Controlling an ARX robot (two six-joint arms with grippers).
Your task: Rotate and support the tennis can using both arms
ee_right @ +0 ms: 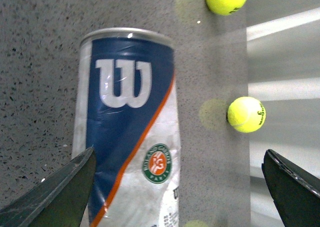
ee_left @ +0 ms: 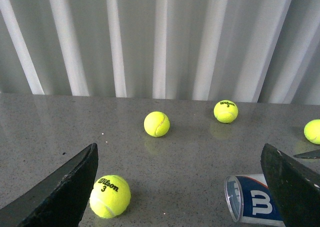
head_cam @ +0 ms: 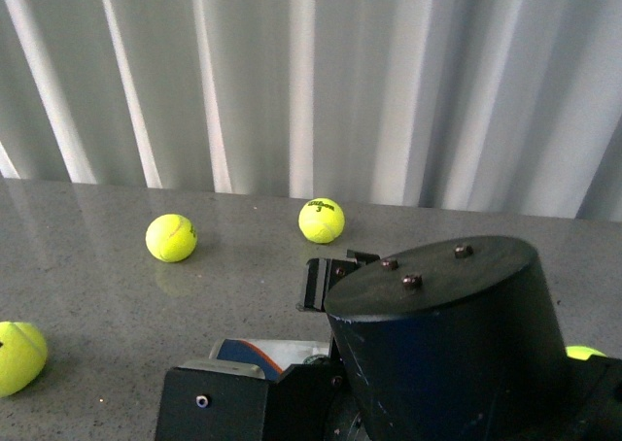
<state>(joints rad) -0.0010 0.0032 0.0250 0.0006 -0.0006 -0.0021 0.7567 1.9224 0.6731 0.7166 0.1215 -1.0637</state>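
Tennis can (ee_right: 127,137) beneath wide-spread right gripper (ee_right: 178,152)

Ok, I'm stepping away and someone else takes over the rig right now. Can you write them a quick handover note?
Left gripper: open, empty, with the can off to one side, beside one finger.
Right gripper: open, with the can showing between its fingers and no contact visible.
Clear plastic tennis can with the blue, white and orange Wilson label: lying on its side on the grey speckled table, with loose yellow tennis balls around it.
Done: both grippers are near the can.
Left: grasp, rotate and support it with both arms.
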